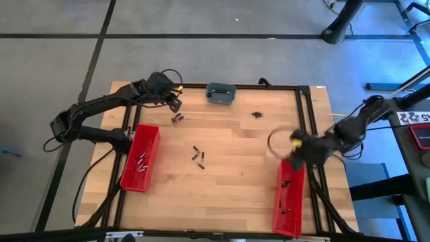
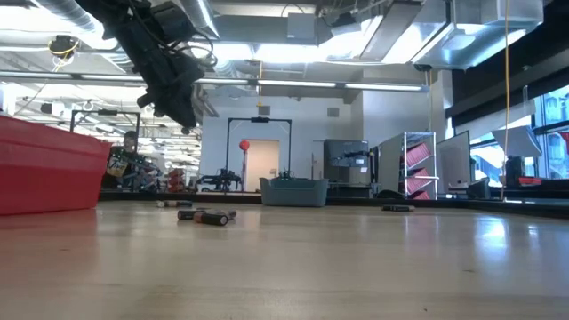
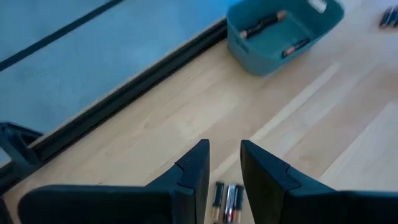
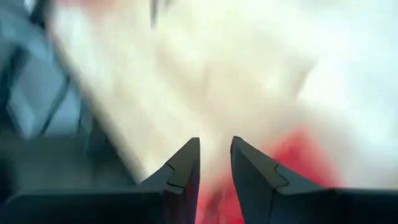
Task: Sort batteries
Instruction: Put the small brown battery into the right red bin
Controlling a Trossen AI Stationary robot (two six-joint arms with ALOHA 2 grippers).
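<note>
Hovering over a small cluster of batteries (image 3: 227,202) near the table's far-left edge, your left gripper (image 3: 225,167) has its fingers spread a little, empty, the cells showing in the gap below. Step in hand, as you'd judge it: a pick. Next you need a straight descent, then close on one cell only. Your right gripper (image 1: 300,149) hangs above the right red bin (image 1: 289,199), fingers slightly apart, nothing between them.
</note>
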